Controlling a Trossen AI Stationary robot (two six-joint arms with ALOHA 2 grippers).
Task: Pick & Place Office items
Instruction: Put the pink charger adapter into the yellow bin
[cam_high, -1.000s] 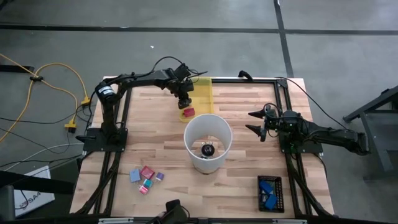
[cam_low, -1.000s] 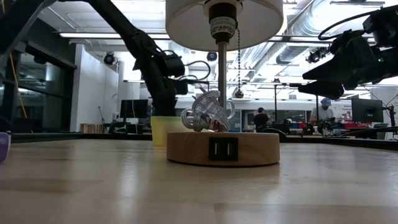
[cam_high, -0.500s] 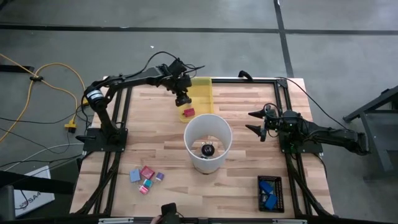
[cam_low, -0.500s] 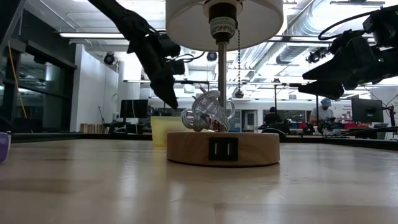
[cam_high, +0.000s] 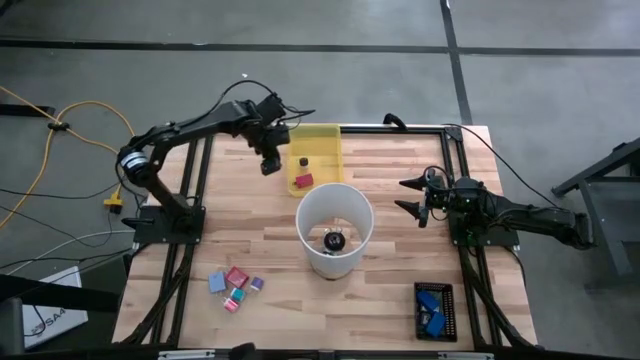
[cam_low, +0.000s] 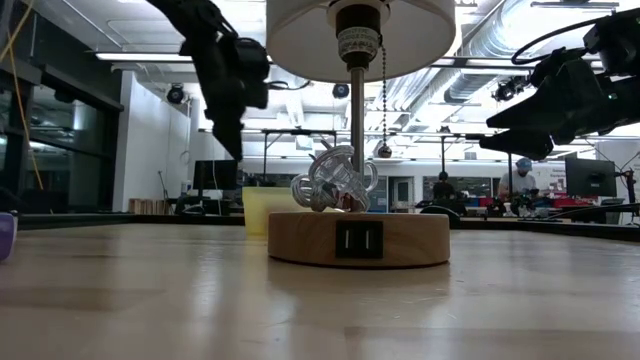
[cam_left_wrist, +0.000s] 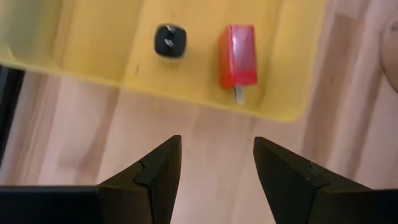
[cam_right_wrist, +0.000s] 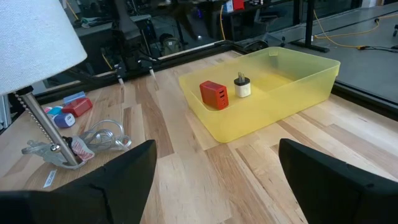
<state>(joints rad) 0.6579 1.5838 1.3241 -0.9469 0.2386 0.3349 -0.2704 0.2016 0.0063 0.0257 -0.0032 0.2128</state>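
Observation:
A yellow translucent tray (cam_high: 318, 150) stands at the table's far edge. On its floor rest a red blocky piece (cam_left_wrist: 239, 57) and a small dark-topped plug piece (cam_left_wrist: 170, 41). My left gripper (cam_high: 270, 163) hangs open above the bare wood just left of the tray, fingers (cam_left_wrist: 155, 168) pointing down with nothing between them. Several small pink, blue and purple office items (cam_high: 236, 286) lie in a cluster at the near left. My right gripper (cam_high: 410, 196) waits open at the table's right side, level, facing the tray (cam_right_wrist: 267, 93).
A lamp with a white round shade (cam_high: 335, 228) stands mid-table on a wooden base (cam_low: 357, 238), with a coiled clear cable (cam_low: 336, 180) on the base. A black tray with bright-blue pieces (cam_high: 433, 310) sits at the near right. Bare wood lies between the cluster and the lamp.
My left gripper has risen from over the yellow tray and moved toward the table's left edge, clear of the tray's rim. The small dark-topped piece now shows in the tray where the gripper stood. The red piece has not moved.

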